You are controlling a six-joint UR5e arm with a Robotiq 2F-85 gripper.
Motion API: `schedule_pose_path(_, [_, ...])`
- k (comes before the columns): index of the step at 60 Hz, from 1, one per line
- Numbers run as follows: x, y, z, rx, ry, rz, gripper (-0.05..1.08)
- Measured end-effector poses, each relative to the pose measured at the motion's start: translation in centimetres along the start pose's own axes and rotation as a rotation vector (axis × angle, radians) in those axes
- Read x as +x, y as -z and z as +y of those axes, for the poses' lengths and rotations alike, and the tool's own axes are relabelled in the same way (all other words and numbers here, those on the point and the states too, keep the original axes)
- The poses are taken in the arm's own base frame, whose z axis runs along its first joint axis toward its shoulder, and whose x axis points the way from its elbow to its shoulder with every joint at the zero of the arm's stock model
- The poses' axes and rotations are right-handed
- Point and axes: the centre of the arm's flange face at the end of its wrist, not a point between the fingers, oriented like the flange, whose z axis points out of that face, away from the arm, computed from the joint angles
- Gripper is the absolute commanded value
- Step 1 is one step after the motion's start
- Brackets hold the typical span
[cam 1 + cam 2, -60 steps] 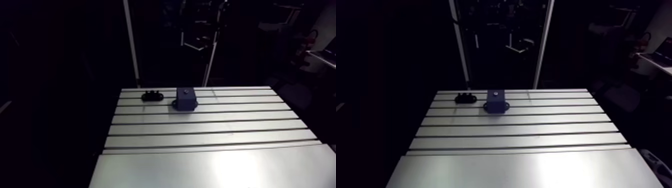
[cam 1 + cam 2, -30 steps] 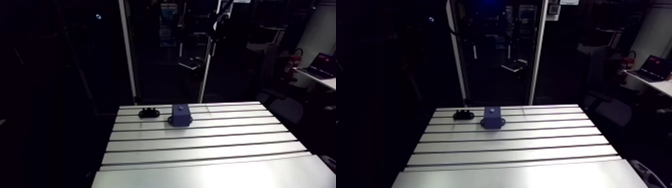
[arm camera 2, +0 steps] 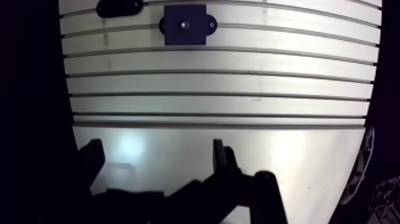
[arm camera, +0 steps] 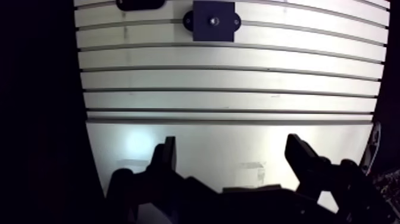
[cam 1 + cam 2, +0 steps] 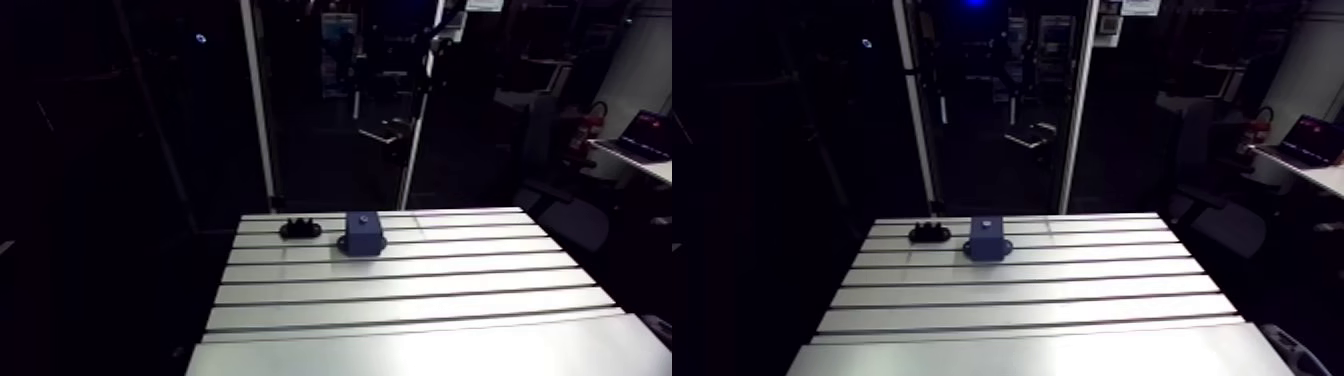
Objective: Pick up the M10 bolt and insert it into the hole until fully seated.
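While the fingers (image 4: 168,158) stand wide and empty, pickup is pending. Next: reach the silver bolt, upper centre, in the top of the dark-blue square block (image 5: 362,232).

Blue block (image 5: 988,240) — nr blk holder (image 5: 930,234)

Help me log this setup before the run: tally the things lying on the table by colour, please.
Blue block, a silver bolt in its top: 1
Black piece, low, just beside the block: 1
Total: 2
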Motion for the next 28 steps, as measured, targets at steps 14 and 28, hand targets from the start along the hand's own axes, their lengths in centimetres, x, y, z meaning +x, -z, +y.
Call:
schedule_pose_path(14, [-0.35,-0.38,-0.13,0.002,0.003,-0.009,0.00])
schedule_pose_path(28, [-0.40,-0.54,-0.28,0.004,0.007,-0.012,0.00])
